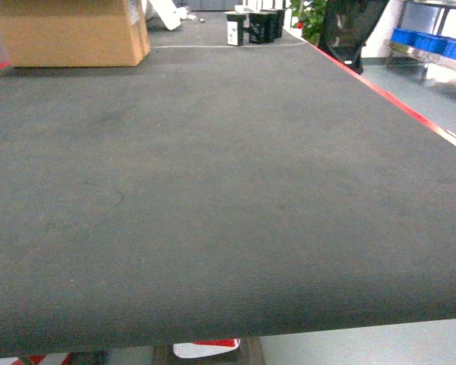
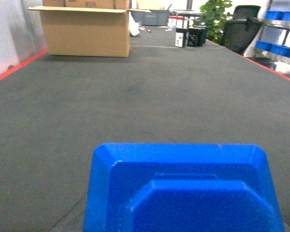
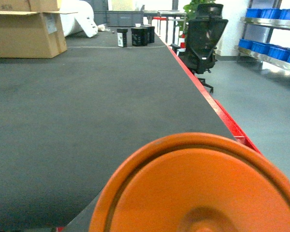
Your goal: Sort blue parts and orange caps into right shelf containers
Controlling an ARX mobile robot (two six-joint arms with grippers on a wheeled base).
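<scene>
Two wrist cameras, and neither shows me my own fingers clearly, but both grippers are partly open and each most likely grips something. What fills the bottom of my left wrist view, at 6 o'clock and very close to the lens, is a blue part (image 2: 183, 191), blocky with bevelled corners and a raised stepped face. In my right wrist view an orange cap (image 3: 198, 188) does the same from 5 o'clock, round, with a raised ring near its rim. Each piece is most likely held, not merely lying in front of the lens.

Outward from there spreads the dark grey conveyor belt (image 1: 213, 190), edged by a red strip (image 1: 395, 103) along its right side. At 11 o'clock on the far end stands an open cardboard box (image 2: 84, 31); its inside is hidden from me. At 12 o'clock sit several small black boxes (image 1: 258, 26), close together.

Off the belt at 2 o'clock, behind a black office chair (image 3: 203, 36), a metal shelf (image 3: 273, 23) carries the right shelf containers (image 3: 268, 48), a row of blue bins on two levels. Their contents are not visible from here.
</scene>
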